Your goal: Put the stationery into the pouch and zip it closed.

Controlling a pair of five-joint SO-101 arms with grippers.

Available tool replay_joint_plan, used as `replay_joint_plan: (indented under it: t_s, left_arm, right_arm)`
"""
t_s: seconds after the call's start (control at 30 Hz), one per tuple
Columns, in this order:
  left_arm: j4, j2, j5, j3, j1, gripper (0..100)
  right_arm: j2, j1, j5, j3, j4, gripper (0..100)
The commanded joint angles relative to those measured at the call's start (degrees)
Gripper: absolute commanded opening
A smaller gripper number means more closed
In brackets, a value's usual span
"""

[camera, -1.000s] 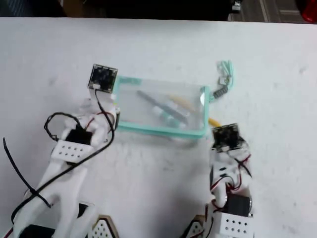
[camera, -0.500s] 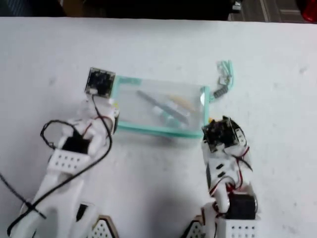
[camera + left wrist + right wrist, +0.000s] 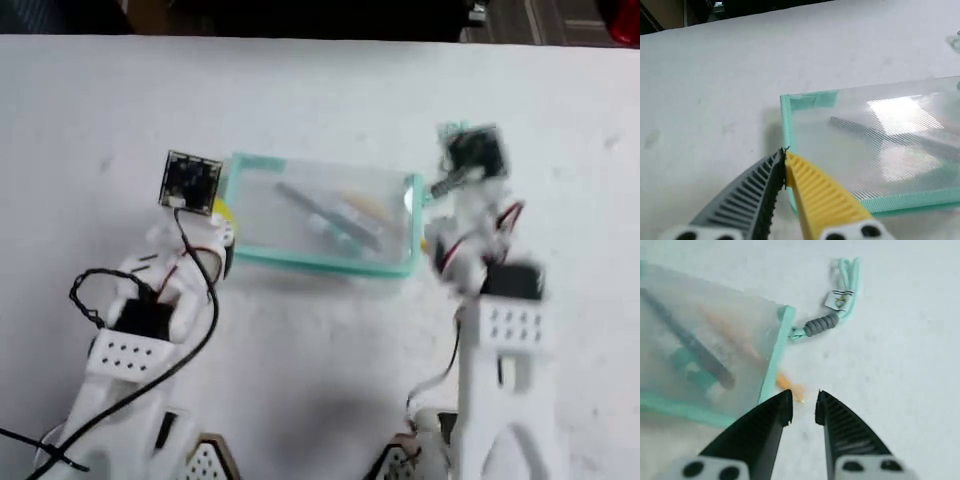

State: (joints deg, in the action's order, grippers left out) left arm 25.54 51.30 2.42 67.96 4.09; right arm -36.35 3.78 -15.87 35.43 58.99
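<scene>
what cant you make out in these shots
Left wrist view: whether the left gripper pinches the pouch edge; its fingertips cover the contact.
Right wrist view: the stationery inside is blurred by the pouch wall.
High view: the pull cord is partly hidden behind the right arm.

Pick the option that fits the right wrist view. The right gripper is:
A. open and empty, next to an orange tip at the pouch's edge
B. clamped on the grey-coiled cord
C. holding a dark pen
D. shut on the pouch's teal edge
A: the right gripper shows a gap between its fingers with nothing in it, close to the orange tip poking out at the pouch edge; the grey-coiled cord lies farther off.
</scene>
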Motion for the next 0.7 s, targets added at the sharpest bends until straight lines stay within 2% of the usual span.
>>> replay_joint_plan:
  t_s: [0.0,0.13,0.27,0.43,0.67]
  left_arm:
    - [-1.41,1.63,0.7,-0.35,0.75,2]
    - [-1.05,-0.22,3.69,-1.67,0.84,2]
    - [1.58,-12.62,3.69,-9.05,0.48,2]
    - [5.54,-31.25,3.69,-19.87,0.57,2]
    - [5.19,-31.96,3.69,-20.57,0.57,2]
  right_arm:
    - [14.46,2.24,4.66,-19.08,6.46,8.0]
    - [29.05,1.36,10.29,-30.51,9.89,8.1]
    - [40.66,-0.57,16.79,-38.33,9.89,9.4]
    - [51.56,-2.42,25.49,-47.82,9.8,22.6]
    - [66.77,-2.86,31.38,-63.47,9.19,22.4]
